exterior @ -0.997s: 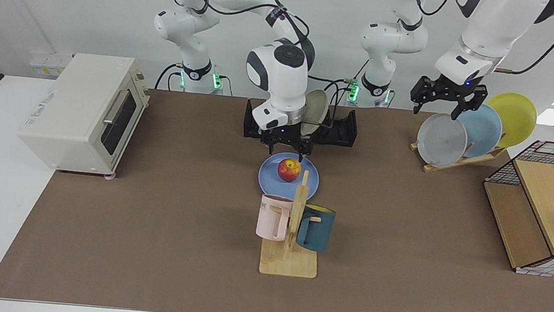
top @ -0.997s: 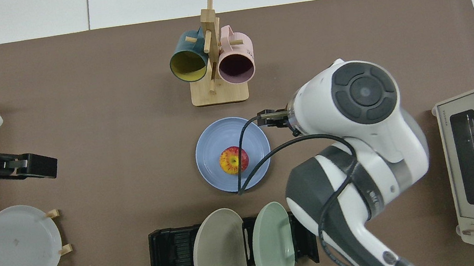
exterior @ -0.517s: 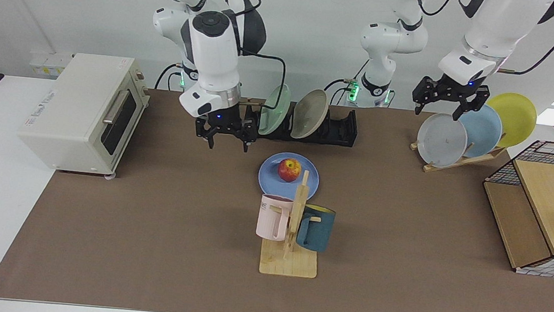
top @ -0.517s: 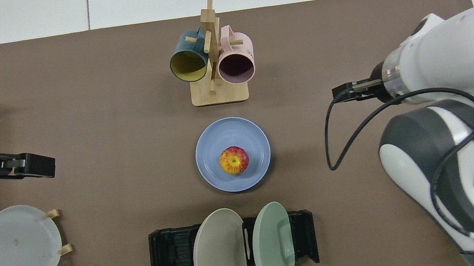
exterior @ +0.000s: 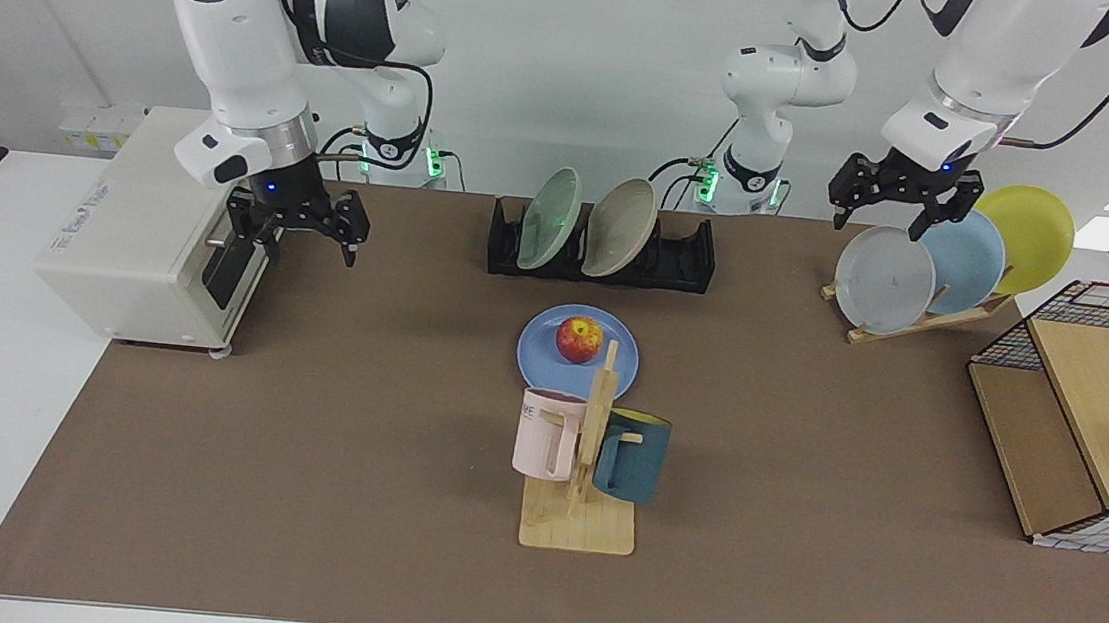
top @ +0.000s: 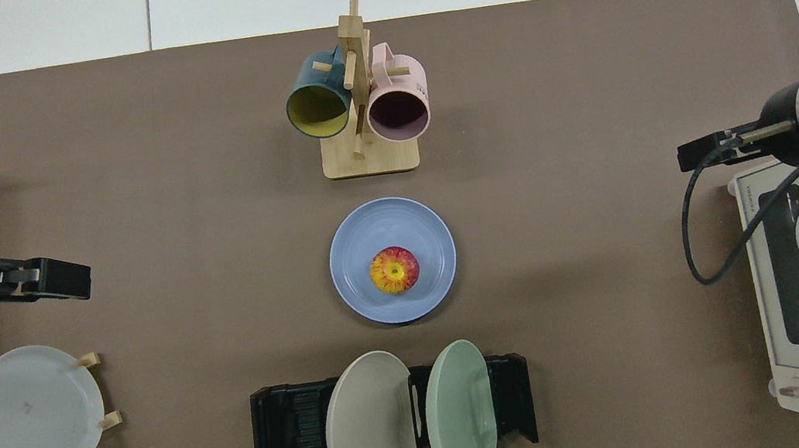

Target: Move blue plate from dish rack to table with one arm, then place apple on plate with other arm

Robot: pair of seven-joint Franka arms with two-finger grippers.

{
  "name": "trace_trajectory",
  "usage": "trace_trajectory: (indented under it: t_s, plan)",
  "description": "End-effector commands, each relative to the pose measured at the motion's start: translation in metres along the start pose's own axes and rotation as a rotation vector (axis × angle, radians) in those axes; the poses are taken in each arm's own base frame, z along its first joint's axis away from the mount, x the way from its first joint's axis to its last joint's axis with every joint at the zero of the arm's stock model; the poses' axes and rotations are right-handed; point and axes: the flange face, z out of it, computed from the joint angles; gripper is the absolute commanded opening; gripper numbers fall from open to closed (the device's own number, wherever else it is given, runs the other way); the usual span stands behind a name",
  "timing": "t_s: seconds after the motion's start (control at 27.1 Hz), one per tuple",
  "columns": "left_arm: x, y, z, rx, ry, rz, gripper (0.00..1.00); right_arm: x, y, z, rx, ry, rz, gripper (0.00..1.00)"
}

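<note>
Tabletop point(exterior: 321, 452); right gripper point(exterior: 298, 225) open, empty.

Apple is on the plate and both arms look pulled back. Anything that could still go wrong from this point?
Little is left to go wrong.
1. The apple sits loose and round on the shallow blue plate; a bump to the table might roll it off.
2. The right claw hangs open right beside the toaster oven; a careless move could clip it.
3. The left claw hovers open just above the grey plate on the wooden stand.

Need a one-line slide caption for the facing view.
Apple on blue plate on the table; right end effector open by the toaster oven, left end effector open above the plate stand.
</note>
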Motion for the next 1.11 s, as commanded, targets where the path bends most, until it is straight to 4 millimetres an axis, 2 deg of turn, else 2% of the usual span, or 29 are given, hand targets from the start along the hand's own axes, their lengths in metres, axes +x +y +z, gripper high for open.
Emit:
trace_trajectory:
  t_s: [0.0,0.15,0.3,0.52,1.07]
  plan:
    - [-0.005,-0.002,-0.004,-0.009,0.004,-0.004,1.00,-0.006,0.000,-0.024,0.004,-0.015,-0.013,1.00]
    - [-0.006,-0.002,-0.005,-0.009,0.006,-0.004,1.00,-0.006,0.005,-0.033,0.000,-0.022,0.024,1.00]
    - [-0.006,-0.002,-0.005,-0.009,0.007,-0.004,1.00,-0.002,0.005,-0.059,0.007,0.007,0.031,1.00]
    - [-0.011,0.000,-0.014,-0.006,0.024,-0.003,1.00,-0.002,0.000,-0.057,0.008,0.010,0.065,1.00]
    - [-0.011,-0.001,-0.014,-0.006,0.024,-0.004,1.00,-0.002,-0.001,-0.053,0.017,0.003,0.110,1.00]
